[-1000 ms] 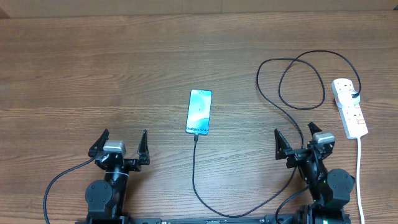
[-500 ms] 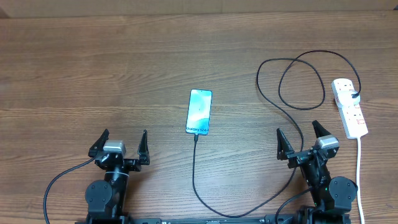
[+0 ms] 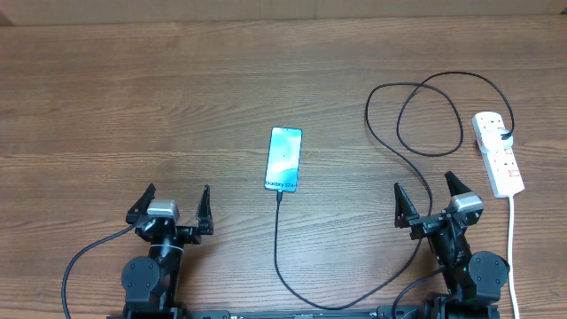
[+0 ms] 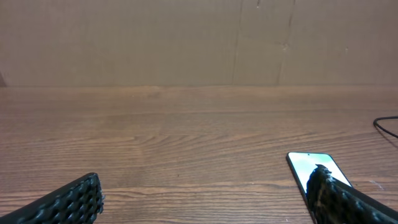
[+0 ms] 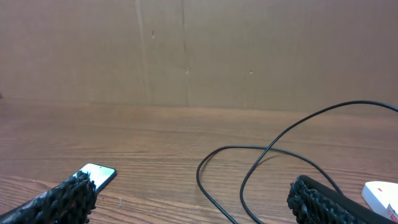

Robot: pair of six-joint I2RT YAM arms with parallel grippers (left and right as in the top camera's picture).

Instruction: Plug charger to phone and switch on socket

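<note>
The phone (image 3: 283,159) lies flat mid-table with its light blue screen lit; it also shows as the phone (image 4: 305,165) and the phone (image 5: 97,175). The charger (image 3: 276,239), a thin black cable, meets the phone's near end, curves along the front edge and loops up to the socket (image 3: 498,159), a white strip at the right. Whether its tip sits inside the phone I cannot tell. My left gripper (image 3: 175,193) stands open near the front edge, left of the phone. My right gripper (image 3: 423,184) stands open over the cable, left of the socket, holding nothing.
The charger's loops (image 5: 249,163) lie on the wood ahead of my right gripper (image 5: 193,198), with a corner of the socket (image 5: 380,194) at its right. A white cord (image 3: 512,244) runs from the socket to the front edge. A brown cardboard wall (image 4: 186,37) closes the far side.
My right gripper rose slightly, then stopped. The left arm, phone, cable and socket have not moved.
</note>
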